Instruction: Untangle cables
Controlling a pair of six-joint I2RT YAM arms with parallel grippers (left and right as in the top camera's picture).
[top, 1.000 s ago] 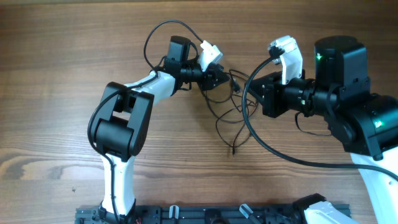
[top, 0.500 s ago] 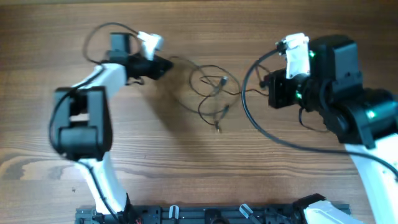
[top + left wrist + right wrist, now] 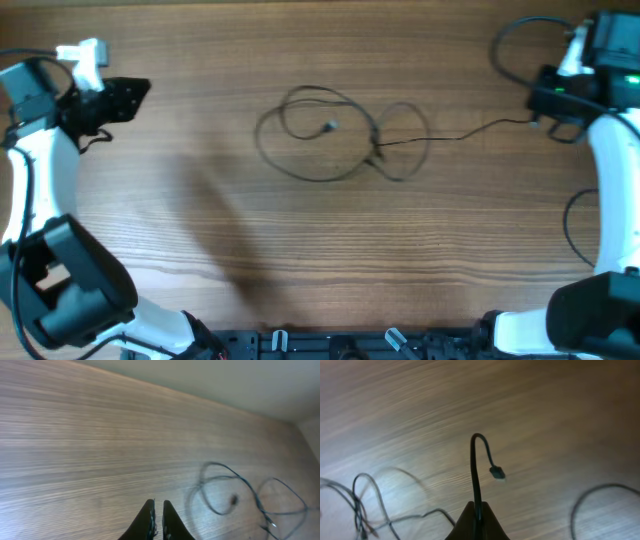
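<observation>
Across the wooden table (image 3: 200, 250), the right gripper (image 3: 477, 506) is pinching an end of the cables (image 3: 330, 150) while the left gripper (image 3: 158, 506) is hovering with fingers pressed together, empty.

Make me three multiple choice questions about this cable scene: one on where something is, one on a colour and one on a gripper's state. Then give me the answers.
1. Where do the loops of the cables lie on the table?
A. Near the middle
B. At the far left edge
C. Hanging off the front edge

2. What colour are the cables?
A. White
B. Red
C. Black

3. What is the right gripper doing?
A. Open, holding nothing
B. Shut on a cable
C. Open around a plug

Answers:
1 A: the overhead view shows the loops mid-table.
2 C: the cables are thin black strands against the wood.
3 B: the right wrist view shows a cable pinched in its closed jaws, with the plug end curling up above them.
</observation>
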